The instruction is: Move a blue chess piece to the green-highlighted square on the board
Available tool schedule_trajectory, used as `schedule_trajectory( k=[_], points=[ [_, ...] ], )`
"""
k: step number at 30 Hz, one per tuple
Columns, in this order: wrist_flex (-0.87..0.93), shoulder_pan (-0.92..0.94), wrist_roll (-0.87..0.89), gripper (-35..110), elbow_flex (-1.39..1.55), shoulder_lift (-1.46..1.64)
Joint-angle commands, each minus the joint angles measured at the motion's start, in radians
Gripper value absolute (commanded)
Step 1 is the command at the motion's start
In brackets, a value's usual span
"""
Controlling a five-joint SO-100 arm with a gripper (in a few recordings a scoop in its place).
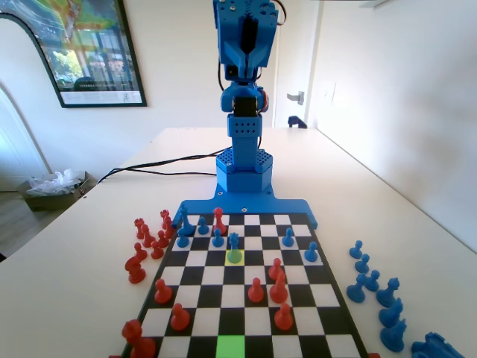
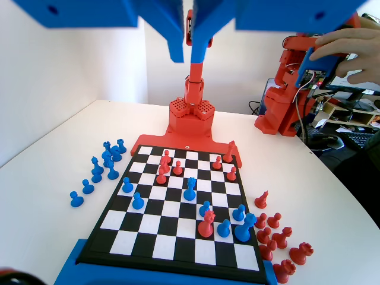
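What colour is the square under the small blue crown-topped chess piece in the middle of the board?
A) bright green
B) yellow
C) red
B: in the fixed view the small blue crown-topped plastic chess piece stands on the yellow-lit square; the bright green square is bare.

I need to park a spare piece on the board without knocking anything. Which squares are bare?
The squares right beside the green-highlighted square are bare, as is the board's right column beside the red cluster. Crowded: the far rows around the blue chess piece.

Raised gripper [image 2: 190, 50], fingers nearly closed
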Motion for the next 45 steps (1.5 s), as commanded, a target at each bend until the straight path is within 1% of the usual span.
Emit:
schedule_trajectory(
  k=[1,18,25,30,33,41,45],
  points=[
    [-0.012,-0.002,-0.005,1,-0.008,0.021],
    [-0.011,-0.012,0.009,1,-0.015,0.003],
    [0.035,0.005,0.032,1,-0.158,-0.183],
    [0.087,0.014,0.063,3,-0.311,-0.387],
    [0.095,0.023,0.084,1,-0.385,-0.511],
    [0.048,0.064,0.101,1,-0.468,-0.761],
    [-0.051,0.075,0.089,1,-0.439,-0.842]
  ],
)
